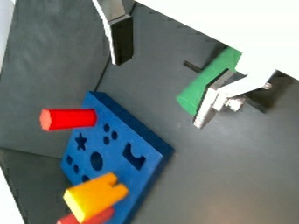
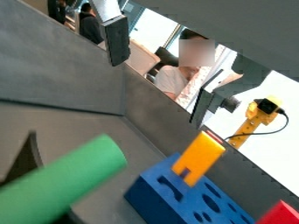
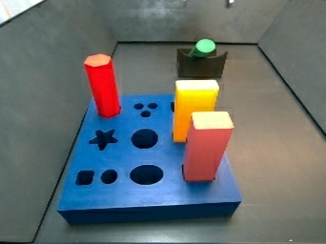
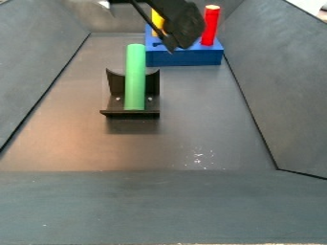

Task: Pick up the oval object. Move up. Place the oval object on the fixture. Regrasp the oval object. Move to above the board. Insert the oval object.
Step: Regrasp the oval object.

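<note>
Nearest in a side view, the large flat blue board point(image 3: 147, 195) held three upright pegs in its sockets: a red cylinder point(image 3: 101, 85), a yellow block point(image 3: 195, 105) and a red block point(image 3: 208, 145); star, round and other holes stood open. Beyond it, the slim green oval object point(image 3: 204, 46), a smooth rounded rod, lay in the notched top of the black fixture point(image 3: 199, 65). The gripper point(image 1: 176, 66) hung above the floor, its silver fingers point(image 1: 121, 38) spread wide and holding nothing; its upper part was cut off.
</note>
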{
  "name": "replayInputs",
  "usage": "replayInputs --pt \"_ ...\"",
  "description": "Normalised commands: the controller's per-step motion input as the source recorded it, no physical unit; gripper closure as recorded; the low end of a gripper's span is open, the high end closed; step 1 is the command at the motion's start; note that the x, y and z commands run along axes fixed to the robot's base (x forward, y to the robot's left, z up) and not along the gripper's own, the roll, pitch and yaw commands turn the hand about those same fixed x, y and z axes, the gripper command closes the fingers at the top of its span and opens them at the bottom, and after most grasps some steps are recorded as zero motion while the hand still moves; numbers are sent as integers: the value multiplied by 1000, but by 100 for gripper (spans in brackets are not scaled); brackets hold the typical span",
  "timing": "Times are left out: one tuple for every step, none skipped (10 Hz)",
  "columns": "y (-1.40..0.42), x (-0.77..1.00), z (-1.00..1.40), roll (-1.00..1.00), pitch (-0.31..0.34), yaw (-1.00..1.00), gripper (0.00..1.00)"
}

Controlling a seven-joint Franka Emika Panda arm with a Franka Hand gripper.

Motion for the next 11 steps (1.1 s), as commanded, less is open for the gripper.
replayInputs --pt "0 -1000 -31 -13 -44 -42 0" --pt "1 -1000 -7 26 -66 -42 0" --pt "0 -1000 -8 40 -72 -36 0" --pt "-3 -1000 2 68 -88 -19 0" --pt "-7 -1000 9 86 -98 -7 0" --pt "-10 -885 12 100 -105 7 0" --pt "-12 -756 14 111 -111 17 0" --pt "-11 -589 17 115 -111 31 0" --pt "-368 -348 -1000 1000 -15 -895 0" --pt "-388 -243 -1000 1000 -20 -896 0" --pt "-352 -79 -964 1000 -50 -901 0"
